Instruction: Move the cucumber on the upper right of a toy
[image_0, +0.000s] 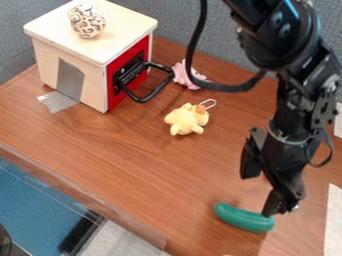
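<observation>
Claw open, nothing gripped, cuke at its tip

From where I stand, the claw hangs at lower R of frame, fingers spread w/ a wide gap betw. them. Its lower fingertip overlaps the R end of the cuke; can't tell if they touch. The cuke, green, lies on the table near btm of frame, R of ctr, well apart from the yellow toy & below it, a bit to the R. That toy's nr ctr of frame, w/ orange on it & a pale loop at top R. Upper L: white box, red front, blk handle sticking out. Patterned ball on top; pink toy just beside the handle. White paper at lower R edge.
</observation>
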